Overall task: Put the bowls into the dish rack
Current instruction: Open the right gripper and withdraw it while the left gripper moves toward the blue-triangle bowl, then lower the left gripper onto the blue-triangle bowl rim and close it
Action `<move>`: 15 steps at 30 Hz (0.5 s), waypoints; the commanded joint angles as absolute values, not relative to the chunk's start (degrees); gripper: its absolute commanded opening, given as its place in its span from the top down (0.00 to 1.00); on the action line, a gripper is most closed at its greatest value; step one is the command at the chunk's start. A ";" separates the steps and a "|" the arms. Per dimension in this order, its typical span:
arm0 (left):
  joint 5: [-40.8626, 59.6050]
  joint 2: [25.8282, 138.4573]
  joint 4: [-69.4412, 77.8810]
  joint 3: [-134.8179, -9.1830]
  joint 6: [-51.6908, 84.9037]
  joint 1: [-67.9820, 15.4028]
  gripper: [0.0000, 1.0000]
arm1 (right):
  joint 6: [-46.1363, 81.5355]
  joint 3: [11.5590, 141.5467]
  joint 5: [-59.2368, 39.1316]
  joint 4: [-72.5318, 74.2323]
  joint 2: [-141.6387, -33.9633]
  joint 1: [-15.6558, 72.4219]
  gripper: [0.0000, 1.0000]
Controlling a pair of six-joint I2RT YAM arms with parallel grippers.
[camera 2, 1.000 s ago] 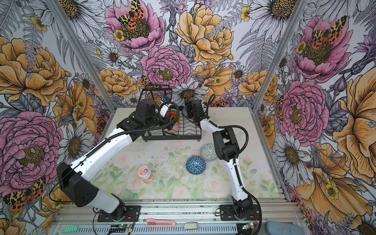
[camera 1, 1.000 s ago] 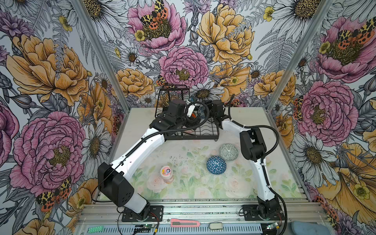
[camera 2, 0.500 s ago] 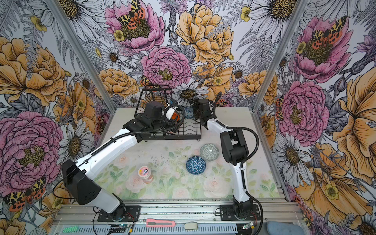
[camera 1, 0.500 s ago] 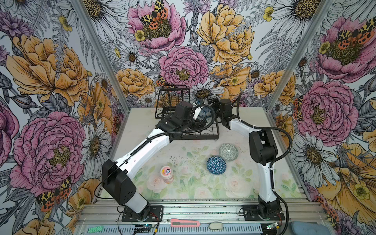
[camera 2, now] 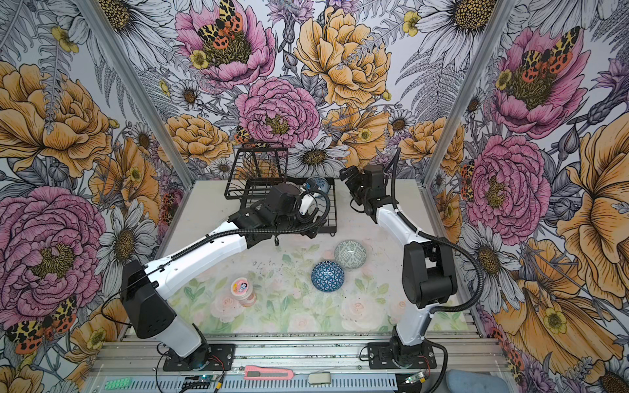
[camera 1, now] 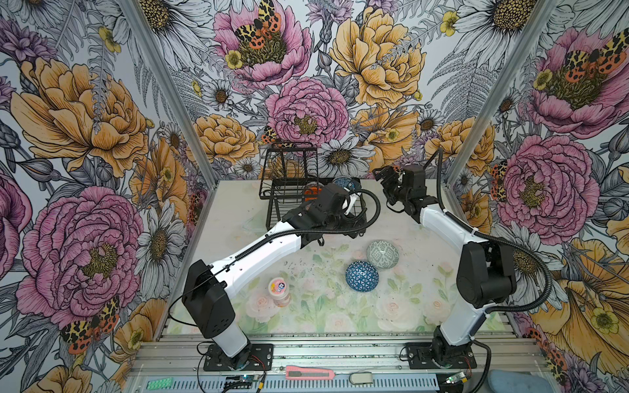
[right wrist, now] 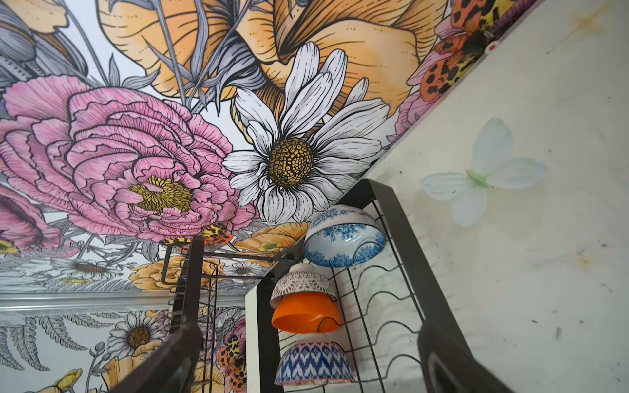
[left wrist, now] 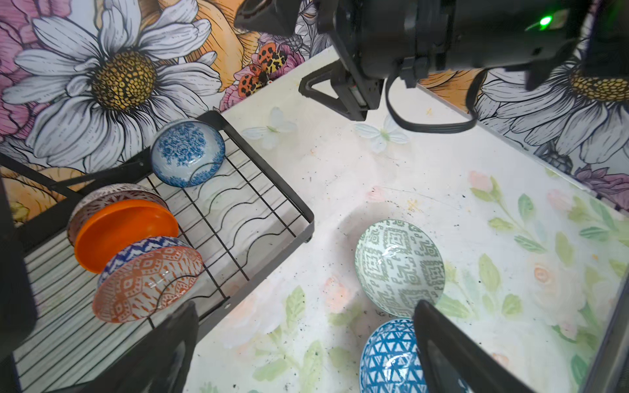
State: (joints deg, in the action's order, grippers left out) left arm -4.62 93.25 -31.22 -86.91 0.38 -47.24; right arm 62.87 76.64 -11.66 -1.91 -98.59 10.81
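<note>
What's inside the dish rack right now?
Bowls on edge: floral bowl, lace-patterned bowl, plain orange bowl, orange geometric bowl. The plain orange bowl covers most of the lace-patterned bowl.

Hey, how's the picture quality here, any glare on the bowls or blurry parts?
Left wrist view: small glare spots on the grey-green bowl and the floral bowl; the fingers in the foreground are dark and soft. Right wrist view: the rack is sharp, the fingers blurred. Both top views: even light, no hard shadows on the table.
</note>
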 commanded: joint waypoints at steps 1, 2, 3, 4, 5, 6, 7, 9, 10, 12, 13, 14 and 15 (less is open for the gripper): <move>-5.58 92.81 -32.12 -84.33 7.82 -49.04 0.01 | 56.44 72.49 -13.07 -6.21 -93.51 10.22 0.01; -5.54 92.80 -32.17 -83.70 9.16 -49.72 0.01 | 55.62 71.19 -13.30 -7.14 -91.91 10.03 0.01; -5.38 92.94 -32.25 -82.96 10.72 -50.21 0.01 | 54.49 69.84 -13.68 -8.19 -90.41 9.85 0.01; -5.23 93.06 -32.35 -82.40 12.42 -50.56 0.01 | 53.57 68.83 -13.95 -8.97 -89.44 9.67 0.01; -5.03 93.37 -32.56 -81.82 14.16 -51.03 0.01 | 52.47 67.83 -14.14 -9.91 -88.40 9.51 0.01; -4.66 93.71 -32.90 -81.38 15.70 -51.51 0.01 | 51.36 66.90 -14.12 -10.90 -87.34 9.48 0.01; -4.28 93.94 -33.24 -80.94 17.23 -51.89 0.01 | 50.54 65.90 -14.08 -11.52 -86.44 9.41 0.01; -3.61 94.75 -34.12 -80.10 20.94 -52.71 0.01 | 49.34 63.87 -14.45 -12.67 -84.11 9.07 0.01; -3.20 94.99 -34.51 -79.71 22.35 -53.03 0.01 | 49.10 62.91 -14.73 -12.94 -83.06 8.99 0.01; -1.32 95.63 -35.72 -78.95 26.14 -53.42 0.01 | 48.43 61.04 -14.86 -13.94 -80.82 8.92 0.01; -0.96 95.77 -35.97 -78.18 27.53 -53.74 0.01 | 48.23 60.33 -14.81 -14.38 -79.98 8.93 0.01; -0.45 95.88 -36.04 -77.11 29.16 -53.97 0.01 | 48.02 59.25 -14.96 -14.61 -79.01 8.94 0.01; 0.32 96.11 -36.04 -76.13 30.64 -54.41 0.01 | 48.12 58.03 -14.86 -14.62 -77.93 8.93 0.01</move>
State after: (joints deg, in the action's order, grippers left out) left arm -2.61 94.98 -34.33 -78.35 23.07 -53.60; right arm 50.59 59.94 -14.24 -13.04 -81.52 9.28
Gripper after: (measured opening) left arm 0.986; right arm 0.992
